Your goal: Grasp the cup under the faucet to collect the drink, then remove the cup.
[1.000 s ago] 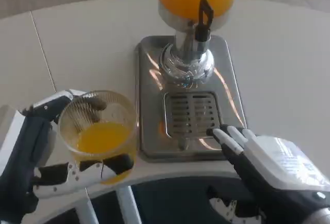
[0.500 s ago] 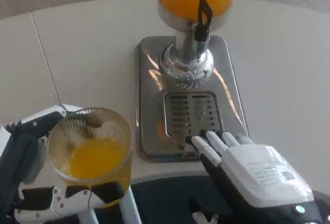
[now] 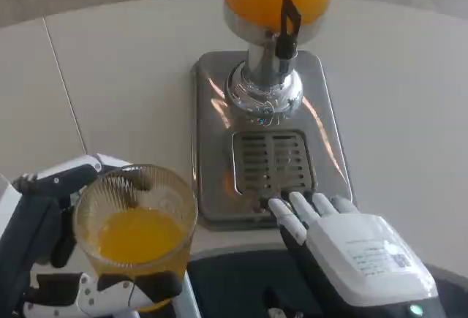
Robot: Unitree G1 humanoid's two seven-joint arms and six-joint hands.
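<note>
On the counter [image 3: 131, 77] the dispenser [image 3: 276, 11] stands with its drip tray [image 3: 272, 161] bare, so collecting looks done: the left hand [image 3: 44, 245] grips the half-filled cup [image 3: 137, 234] well clear of the faucet [image 3: 287, 29], right hand [image 3: 344, 241] holding nothing, fingers apart.

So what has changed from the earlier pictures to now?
The left hand, gripping the clear ribbed plastic cup of orange juice, brought it nearer the table's front edge. The right hand shifted a little left above the metal drip tray. The silver dispenser with orange tank stayed put.
</note>
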